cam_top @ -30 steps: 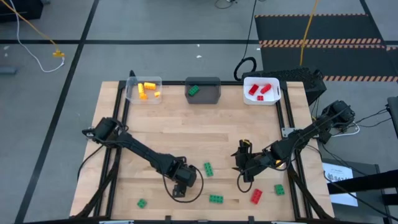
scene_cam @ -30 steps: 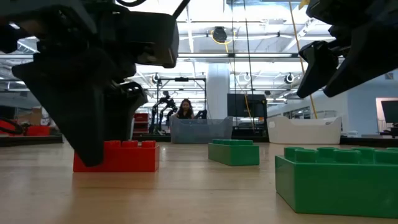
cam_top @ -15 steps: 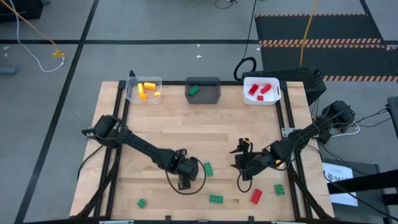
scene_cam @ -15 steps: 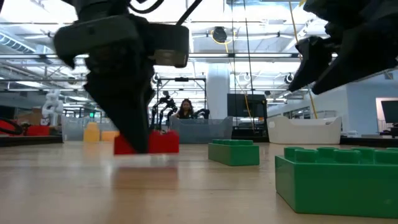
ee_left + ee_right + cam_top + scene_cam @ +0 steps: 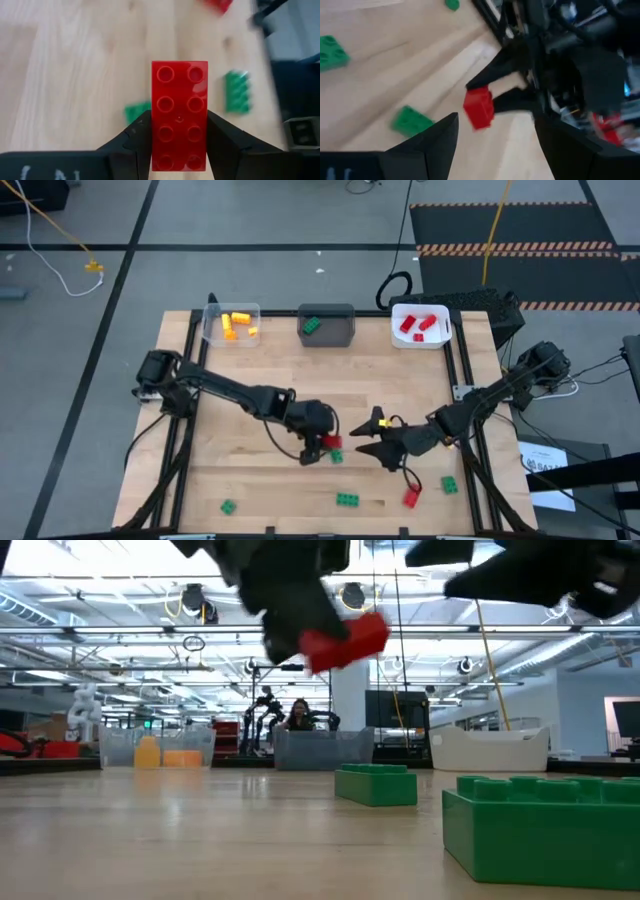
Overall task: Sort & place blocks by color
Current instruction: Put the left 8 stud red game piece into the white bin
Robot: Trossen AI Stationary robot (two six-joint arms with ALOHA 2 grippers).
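I have the left gripper (image 5: 322,442) clamped on a red block (image 5: 179,115); in the left wrist view both fingers (image 5: 136,137) press its long sides, studs facing the camera. In the low view that block (image 5: 345,640) hangs tilted, well above the table (image 5: 250,480). The left arm stretches from the table's left edge across to about the middle, elbow bent low, gripper just left of the right one.

The right gripper (image 5: 372,436) sits just beside it, pointing toward the left gripper, its fingers (image 5: 427,145) spread wide with nothing between them (the right wrist view looks straight at the held red block (image 5: 479,107)). That arm reaches in from the table's right edge, raised, its gripper well above the table.

Relative to the held block: a green block (image 5: 336,455) lies almost under it, another green one (image 5: 347,499) nearer the front edge, a third (image 5: 228,506) toward the front left corner. A red block (image 5: 410,498) and a green one (image 5: 449,484) lie off to the front right.

Along the far edge stand three bins: the clear one (image 5: 212,330) with yellow blocks (image 5: 236,324), the dark grey one (image 5: 340,332) with a green block (image 5: 312,325), the white one (image 5: 425,340) with red blocks (image 5: 417,324).
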